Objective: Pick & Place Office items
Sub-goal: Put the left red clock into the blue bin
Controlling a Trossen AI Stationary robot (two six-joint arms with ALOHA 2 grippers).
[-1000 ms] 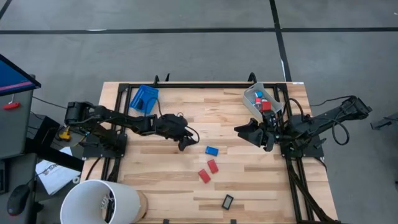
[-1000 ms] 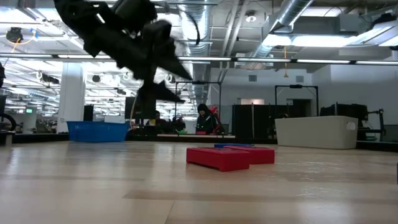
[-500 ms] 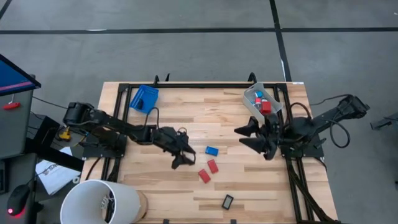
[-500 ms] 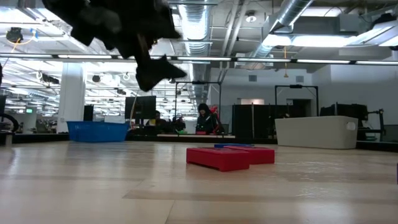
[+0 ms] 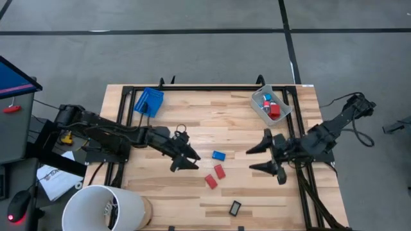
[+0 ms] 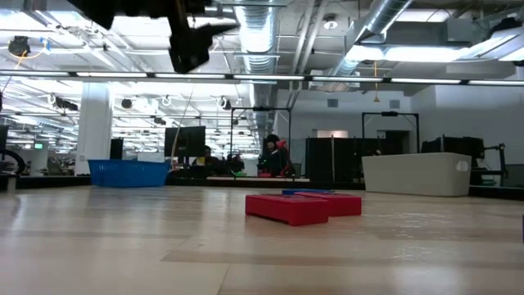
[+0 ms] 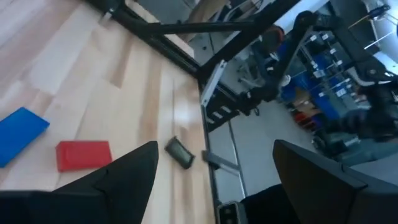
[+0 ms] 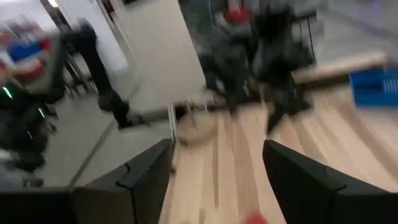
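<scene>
We are seeing two dark, slim, jointed arms, each mounted on a black frame. Black cables are looping along the left arm [image 5: 109, 130] and right arm [image 5: 334, 125]. Both are ending in two pointed, matte black fingers [image 7: 134, 171].

High view: straight down from far above, whole table [image 5: 257, 199] and both arms seen. Low view: level with the tabletop, very near a red block [image 6: 286, 208], facing the far room. Left wrist view: slanting down, close, sharing the blue block [image 7: 18, 135] and black rectangle [image 7: 180, 152] with the high view. Right wrist view: looking across the wood toward the room.
</scene>
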